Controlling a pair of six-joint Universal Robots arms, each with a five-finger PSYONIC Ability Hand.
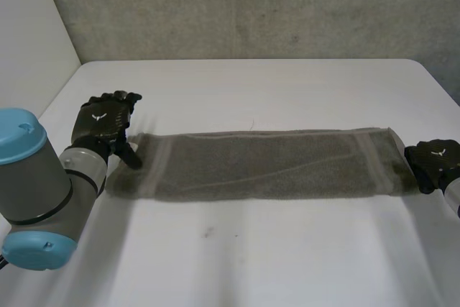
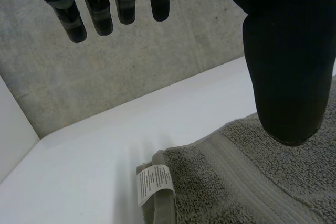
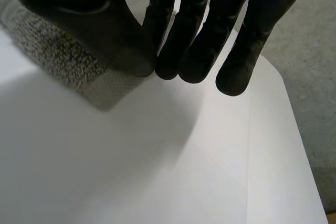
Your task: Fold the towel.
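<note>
At nine o'clock on the towel [image 1: 266, 165], hovers with left hand [image 1: 106, 118] spread, empty.
Cannot tell hold of right hand [image 1: 433, 160] at three o'clock; risks lopsided lift, skewed fold.

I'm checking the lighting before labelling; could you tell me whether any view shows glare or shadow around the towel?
Head view: table evenly lit, no glare; the towel throws a soft shadow along its near edge. Left wrist view: no glare on the towel or its white label. Right wrist view: likewise glare-free.

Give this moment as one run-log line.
long grey terry towel: flat strip on white table | left hand: open, at its left end | right hand: at its right end
</note>
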